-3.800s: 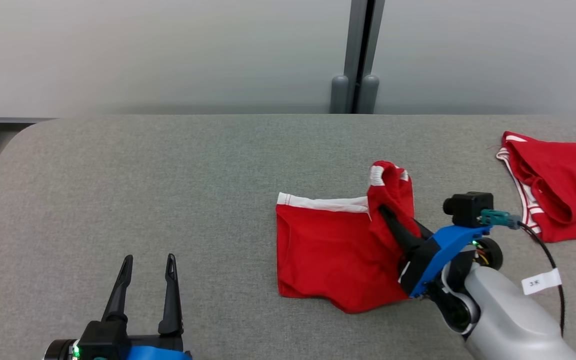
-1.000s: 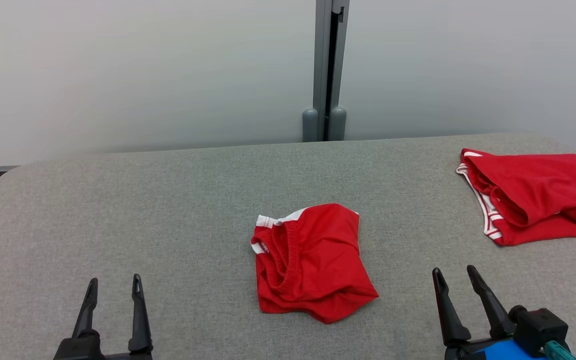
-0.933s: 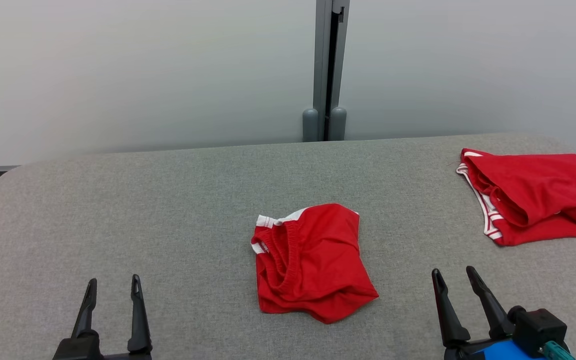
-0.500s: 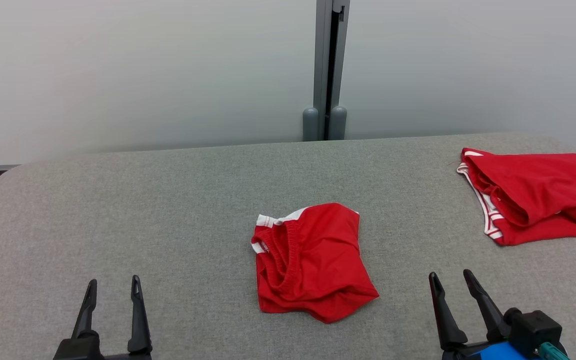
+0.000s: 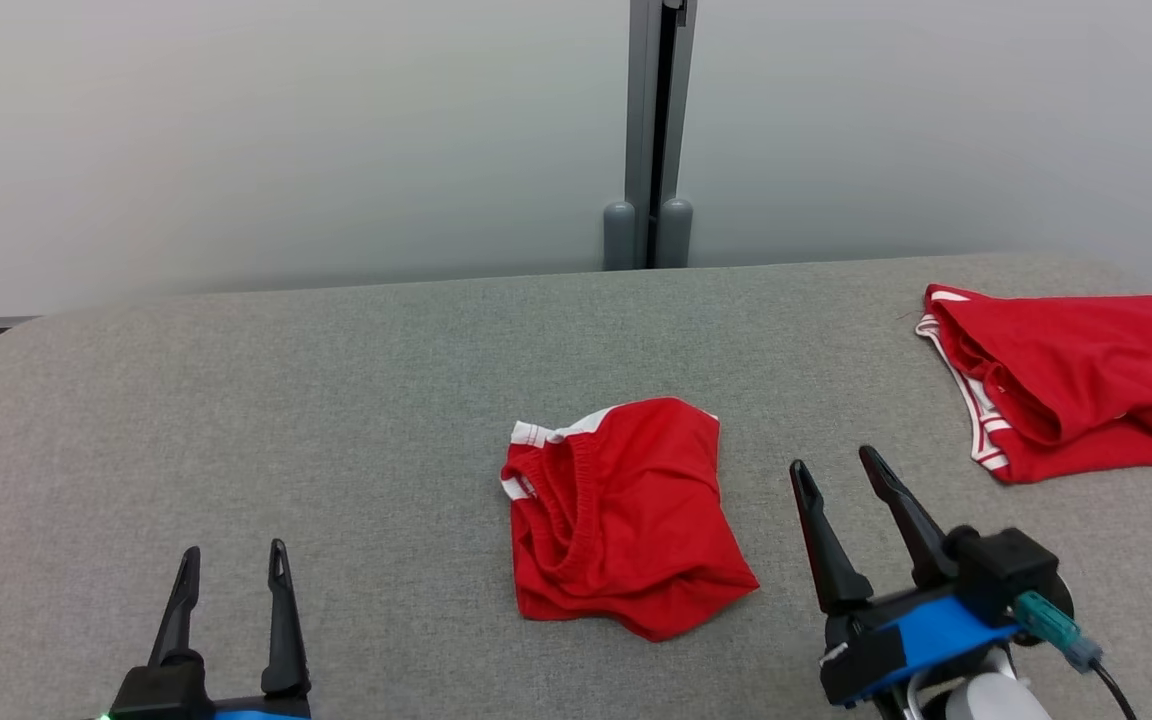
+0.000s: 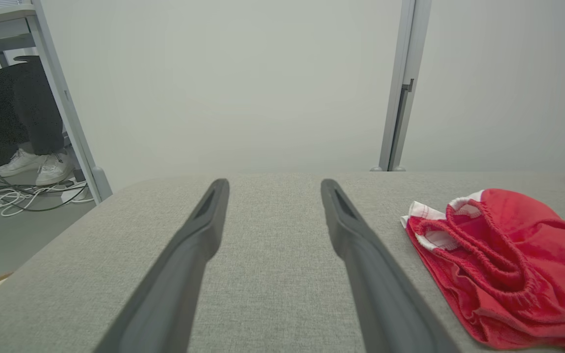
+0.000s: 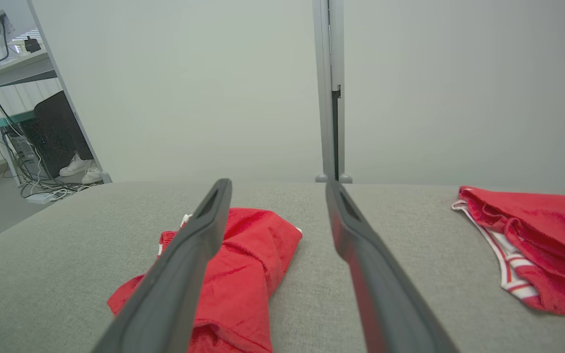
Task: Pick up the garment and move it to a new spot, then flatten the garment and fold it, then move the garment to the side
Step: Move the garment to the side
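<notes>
Soft red cloth garment (image 5: 626, 520) on a matt grey, coarse-woven fabric table (image 5: 336, 420).

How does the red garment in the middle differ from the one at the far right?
The middle garment lies centrally, bunched compactly, its gathered waistband facing left. The right garment sits far right, spread wider, with red-and-white striped trim along its left side. Both are red with white trim.

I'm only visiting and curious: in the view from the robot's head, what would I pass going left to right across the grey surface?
Left pincer → folded red shorts → right pincer → second pair of red shorts.
</notes>
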Robot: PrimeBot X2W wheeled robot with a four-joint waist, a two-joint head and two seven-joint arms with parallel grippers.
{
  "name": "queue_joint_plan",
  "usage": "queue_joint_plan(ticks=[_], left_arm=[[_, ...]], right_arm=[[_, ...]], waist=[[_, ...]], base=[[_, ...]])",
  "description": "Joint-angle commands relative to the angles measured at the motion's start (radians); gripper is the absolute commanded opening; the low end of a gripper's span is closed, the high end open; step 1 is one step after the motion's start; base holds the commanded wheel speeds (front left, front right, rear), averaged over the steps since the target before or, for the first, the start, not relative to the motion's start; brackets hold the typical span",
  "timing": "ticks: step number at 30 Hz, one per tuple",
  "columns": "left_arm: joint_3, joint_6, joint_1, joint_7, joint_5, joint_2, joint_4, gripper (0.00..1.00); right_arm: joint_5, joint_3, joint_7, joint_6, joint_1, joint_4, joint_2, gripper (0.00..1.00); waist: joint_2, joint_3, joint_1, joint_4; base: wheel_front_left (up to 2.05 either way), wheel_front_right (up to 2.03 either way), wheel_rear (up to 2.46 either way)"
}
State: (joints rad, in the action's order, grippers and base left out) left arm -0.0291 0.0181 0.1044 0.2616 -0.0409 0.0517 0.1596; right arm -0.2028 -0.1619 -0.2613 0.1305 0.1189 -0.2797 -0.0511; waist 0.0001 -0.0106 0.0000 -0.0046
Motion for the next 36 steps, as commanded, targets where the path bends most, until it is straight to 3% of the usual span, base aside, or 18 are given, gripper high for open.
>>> queue_joint_plan(ticks=[1,9,20,36], left_arm=[[0.004,0.0,-0.015,0.004,0.006,0.0,-0.001,1.0],[0.034,-0.002,-0.059,0.004,0.001,-0.001,-0.001,1.0],[0.084,-0.028,-0.113,0.004,-0.021,-0.002,-0.001,1.0],[0.122,-0.051,-0.145,0.004,-0.026,-0.002,0.005,1.0]], right_arm=[[0.01,-0.015,-0.004,0.001,0.037,-0.018,0.0,1.0],[0.015,-0.075,-0.004,0.0,0.234,-0.192,-0.001,1.0],[0.014,-0.033,-0.004,0.001,0.395,-0.527,-0.005,1.0],[-0.025,-0.045,-0.001,0.0,0.4,-0.751,-0.001,1.0]], waist=[[-0.0001,0.006,0.0,0.009],[-0.0001,0.059,0.0,0.061],[-0.0001,0.158,0.0,0.136],[-0.0001,0.199,0.0,0.148]], base=[[0.0,0.0,0.0],[0.0,0.0,0.0],[0.0,0.0,0.0],[0.0,0.0,0.0]])
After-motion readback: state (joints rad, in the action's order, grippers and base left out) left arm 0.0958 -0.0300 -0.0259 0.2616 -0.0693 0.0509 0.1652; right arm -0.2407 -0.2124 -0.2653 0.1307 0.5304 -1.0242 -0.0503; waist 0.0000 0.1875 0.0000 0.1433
